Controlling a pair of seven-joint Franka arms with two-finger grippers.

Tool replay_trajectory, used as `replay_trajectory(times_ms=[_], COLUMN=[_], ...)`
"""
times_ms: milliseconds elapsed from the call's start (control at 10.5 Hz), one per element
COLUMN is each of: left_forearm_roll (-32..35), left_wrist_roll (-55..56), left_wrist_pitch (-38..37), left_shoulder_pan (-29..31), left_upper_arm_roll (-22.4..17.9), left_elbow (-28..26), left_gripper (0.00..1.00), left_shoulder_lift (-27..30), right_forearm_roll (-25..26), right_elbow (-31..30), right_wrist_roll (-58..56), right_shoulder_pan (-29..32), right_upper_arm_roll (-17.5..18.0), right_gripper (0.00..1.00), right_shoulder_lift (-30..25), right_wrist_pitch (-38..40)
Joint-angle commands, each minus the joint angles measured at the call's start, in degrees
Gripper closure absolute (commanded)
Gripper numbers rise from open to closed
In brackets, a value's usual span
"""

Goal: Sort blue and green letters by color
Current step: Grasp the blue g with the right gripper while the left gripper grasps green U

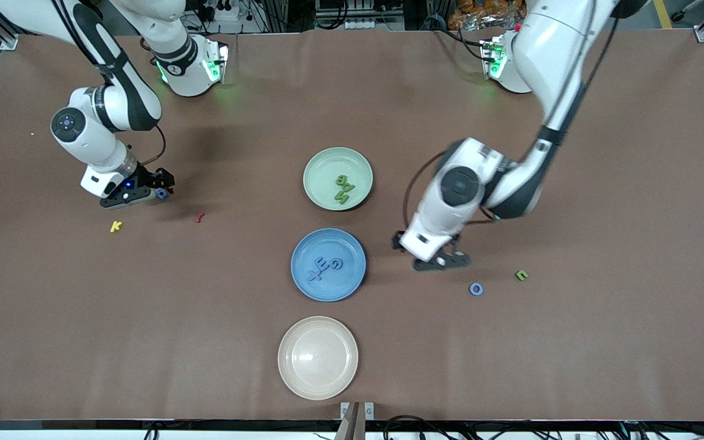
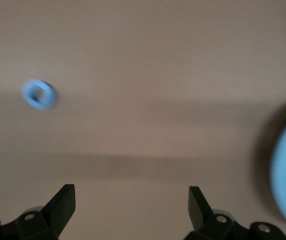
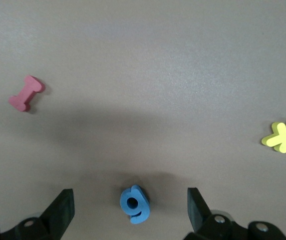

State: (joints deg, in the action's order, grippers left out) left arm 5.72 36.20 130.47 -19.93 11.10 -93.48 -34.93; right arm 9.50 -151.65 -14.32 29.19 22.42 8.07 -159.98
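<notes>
My right end effector point(image 3: 130, 210) is hanging released, straddling the blue g point(image 3: 134, 203) lying flat on the worktop point(image 1: 572, 354), long axis running between my fingers. My left end effector point(image 2: 132, 202) is hovering released near the blue O point(image 1: 476, 289).

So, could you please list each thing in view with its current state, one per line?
left gripper: open, empty, over the table near the blue O
right gripper: open, around the blue g
green plate: holds three green letters
blue plate: holds three blue letters
beige plate: empty
green u: on the table, unsorted
</notes>
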Motion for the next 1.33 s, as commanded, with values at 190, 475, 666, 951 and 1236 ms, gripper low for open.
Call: replay_trajectory(times_ms=[190, 475, 666, 951, 1236], left_forearm_roll=[1.8, 1.7, 3.4, 5.5, 6.4], left_wrist_roll=[-29.3, -27.5, -15.8, -8.8, -6.2], left_wrist_pitch=[-2.8, -2.8, -2.9, -2.6, -2.4], left_shoulder_pan=[15.9, 19.0, 18.6, 18.1, 18.9], left_upper_arm_roll=[0.9, 0.8, -1.1, -2.6, -3.0], left_elbow=[-1.8, -1.5, -1.2, -1.0, -1.0], left_gripper=[0.0, 0.0, 0.0, 0.03, 0.1], left_shoulder_lift=[0.9, 0.3, -1.2, -3.8, -4.7], right_forearm_roll=[2.5, 2.9, 2.9, 3.0, 3.0], right_elbow=[-0.7, -0.7, -0.8, -0.7, -0.7], right_wrist_roll=[-0.7, -0.7, -0.7, -0.7, -0.7], right_shoulder_pan=[4.0, 4.6, 4.7, 4.8, 5.3], right_upper_arm_roll=[1.1, 1.0, 1.0, 1.0, 1.0], right_gripper=[0.0, 0.0, 0.06, 0.11, 0.16], right_shoulder_lift=[2.9, 3.4, 3.7, 5.2, 5.6], right_wrist_pitch=[-2.4, -2.6, -2.6, -3.0, -3.3])
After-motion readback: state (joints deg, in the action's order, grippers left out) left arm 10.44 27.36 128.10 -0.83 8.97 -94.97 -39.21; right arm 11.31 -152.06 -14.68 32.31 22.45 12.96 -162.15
